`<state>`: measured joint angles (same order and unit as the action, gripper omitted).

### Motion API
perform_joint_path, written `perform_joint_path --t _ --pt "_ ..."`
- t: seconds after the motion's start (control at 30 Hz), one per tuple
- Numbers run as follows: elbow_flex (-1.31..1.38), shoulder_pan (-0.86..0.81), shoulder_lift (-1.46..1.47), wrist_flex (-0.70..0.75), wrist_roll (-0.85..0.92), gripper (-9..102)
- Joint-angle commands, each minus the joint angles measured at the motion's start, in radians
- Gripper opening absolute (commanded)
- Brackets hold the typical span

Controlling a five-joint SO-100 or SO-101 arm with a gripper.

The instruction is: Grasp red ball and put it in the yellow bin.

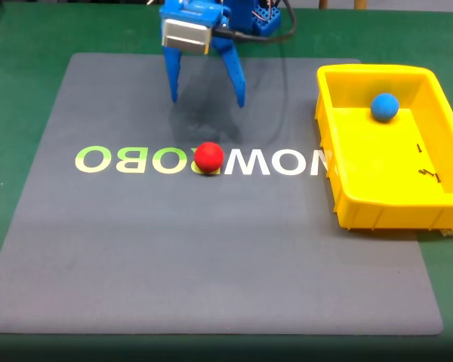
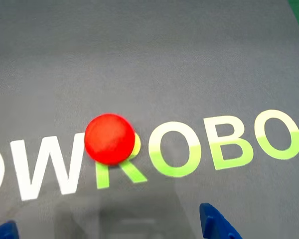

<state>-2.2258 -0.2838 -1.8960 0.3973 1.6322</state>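
Red foam-like matte surface marks the red ball (image 1: 208, 157), which is seen resting on the grey mat (image 1: 211, 256) over the printed lettering (image 1: 279, 161), between the white and the green characters. In the fixed view the blue gripper (image 1: 206, 99) is held above the mat at roughly twelve o'clock from the ball, its two fingers spread wide apart and empty, with clear mat between the tips and the ball. In the wrist view the ball (image 2: 109, 139) is shown left of centre, covering part of the green letter R, while the two blue fingertips (image 2: 217, 224) are cut off at the lower edge, at about five and seven o'clock from the ball.

The yellow bin (image 1: 328, 151) is placed at three o'clock from the ball, well apart, just over the mat's right edge; a blue ball (image 1: 384, 106) already lies in its far part.

The approach step is judged to be in hand, nothing having been grasped. The next move would call for the open fingers to be lowered and carried forward until the ball is straddled, then closed.

The arm above the gripper is cropped by the top of the fixed view. Small dark specks on the bin floor cannot be identified.
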Motion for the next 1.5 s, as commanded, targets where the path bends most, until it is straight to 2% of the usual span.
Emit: perform_joint_path --t 0.0,0.53,0.93,1.37,1.47 --pt "0.118 -0.018 0.043 -0.031 -0.009 40" --pt "0.354 0.049 0.405 -0.04 0.014 40" --pt "0.459 0.069 0.497 -0.04 0.011 40" --pt "0.508 0.081 0.574 -0.04 0.017 37" --pt "0.522 0.086 0.586 -0.037 0.02 29"
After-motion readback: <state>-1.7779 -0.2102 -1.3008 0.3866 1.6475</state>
